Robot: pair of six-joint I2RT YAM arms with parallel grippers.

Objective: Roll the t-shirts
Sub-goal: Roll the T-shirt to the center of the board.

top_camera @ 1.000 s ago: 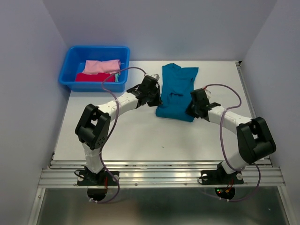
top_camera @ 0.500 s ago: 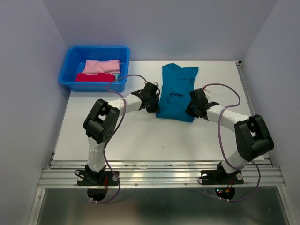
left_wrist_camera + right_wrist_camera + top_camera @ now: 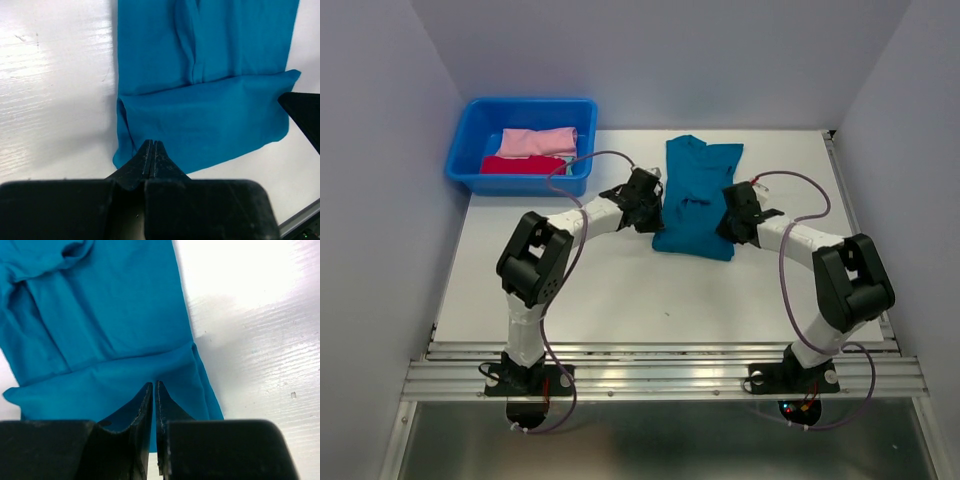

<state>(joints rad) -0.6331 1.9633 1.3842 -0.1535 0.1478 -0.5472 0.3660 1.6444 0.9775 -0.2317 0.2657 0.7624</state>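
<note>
The left gripper [image 3: 151, 143] had its jaws pressed flat together, their tips at the near edge of the teal t-shirt [image 3: 210, 60]; whether any cloth was nipped between them could not be told. The right gripper [image 3: 153, 385] held its jaws a thin slit apart, with nothing seen between them, its tips over the same turned-up hem. In the top view the left gripper sat at the shirt's 8 o'clock corner and the right gripper at its 4 o'clock corner, so the two faced each other across the cloth. From the left wrist, a dark corner of the right gripper showed at 3 o'clock, just past the hem. The teal t-shirt lay flat on the white table [image 3: 620, 290], folded into a long strip running from 12 to 6 o'clock, with its near end doubled back into a band lying across the strip. Both arms curved inward from their bases, and their purple cables [image 3: 800, 190] looped above the table on either side. Well apart, at 10 o'clock from the shirt, the blue tub [image 3: 470, 130] stood at the table's far left corner, holding a pink bundle [image 3: 540, 141] and, at that bundle's 7 o'clock and touching it, a red bundle [image 3: 520, 166].
</note>
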